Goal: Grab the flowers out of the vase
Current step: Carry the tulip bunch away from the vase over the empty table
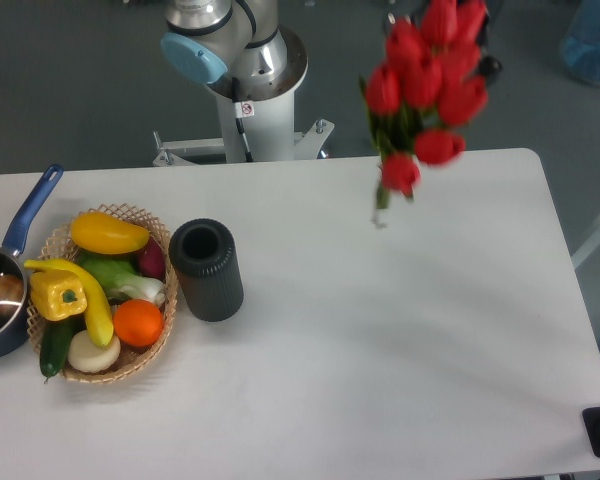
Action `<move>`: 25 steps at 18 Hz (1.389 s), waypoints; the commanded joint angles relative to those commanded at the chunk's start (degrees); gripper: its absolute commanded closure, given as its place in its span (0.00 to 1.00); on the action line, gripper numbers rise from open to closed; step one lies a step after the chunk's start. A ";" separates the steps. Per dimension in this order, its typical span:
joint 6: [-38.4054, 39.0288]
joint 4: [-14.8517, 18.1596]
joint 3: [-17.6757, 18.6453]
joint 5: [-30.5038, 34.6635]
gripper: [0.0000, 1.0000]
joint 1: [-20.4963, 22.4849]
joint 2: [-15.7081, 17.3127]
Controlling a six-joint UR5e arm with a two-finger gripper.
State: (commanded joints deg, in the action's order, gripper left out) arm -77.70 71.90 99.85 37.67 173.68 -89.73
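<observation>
Tulips out of vase, airborne
Red tulips [427, 70] hang upper right of frame, stems down, well apart from empty black vase [207, 270] left-centre on tabletop [400, 340]. Tool hidden; grip closed on tulips.

I'm looking down over a white table [400, 340] sitting on a dark grey floor [70, 80], with soft even light falling.

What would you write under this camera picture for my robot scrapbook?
Red tulips float blurred above the white table, far from the empty black vase standing beside a basket of vegetables.
</observation>
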 joint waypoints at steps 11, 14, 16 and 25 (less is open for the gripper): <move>0.44 -1.32 -3.42 28.65 0.96 -7.46 -8.96; 0.53 -1.23 -6.50 35.26 0.96 -10.11 -11.25; 0.62 -0.97 -7.81 37.20 0.97 -11.34 -12.04; 1.58 4.04 -16.87 49.50 0.96 -15.82 -14.86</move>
State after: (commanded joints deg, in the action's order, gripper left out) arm -76.11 75.93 82.97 87.17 157.86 -104.59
